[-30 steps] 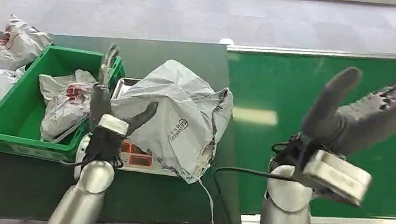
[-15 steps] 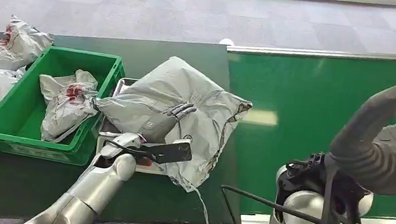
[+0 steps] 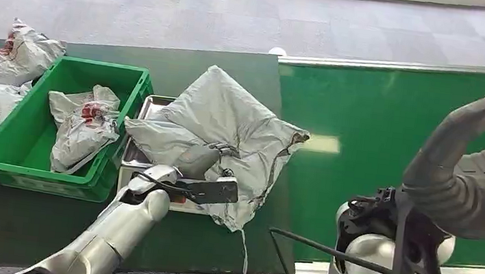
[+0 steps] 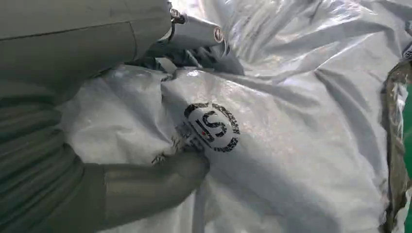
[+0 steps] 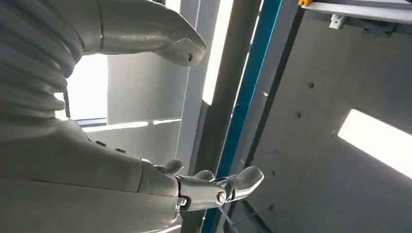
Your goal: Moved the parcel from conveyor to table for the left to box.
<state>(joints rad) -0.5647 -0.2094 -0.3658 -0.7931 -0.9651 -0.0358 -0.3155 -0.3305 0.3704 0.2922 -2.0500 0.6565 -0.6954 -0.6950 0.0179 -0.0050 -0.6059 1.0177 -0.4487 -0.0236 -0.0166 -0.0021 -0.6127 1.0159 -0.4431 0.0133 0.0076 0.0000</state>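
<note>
a: next to the green box (image 3: 61,127), on its conveyor side, lies the parcel (image 3: 227,125). it sits on a metal tray (image 3: 133,155) on the table (image 3: 23,222).

b: is the left hand (image 3: 199,163) holding it?

a: yes. the thumb (image 4: 150,187) and the fingers (image 4: 194,36) pinch a fold of the bag near its round mark (image 4: 212,127).

b: how will it feel?

a: i think soft, light and crinkly. the plastic looks shiny, so it may slip. the loose bag will sag and swing.

b: where is best to grab?

a: a thick bunch near the middle, not a thin edge.

b: and the right hand (image 3: 469,177)?

a: it is up high near the conveyor (image 3: 379,125), fingers (image 5: 243,179) spread, holding nothing.
</note>
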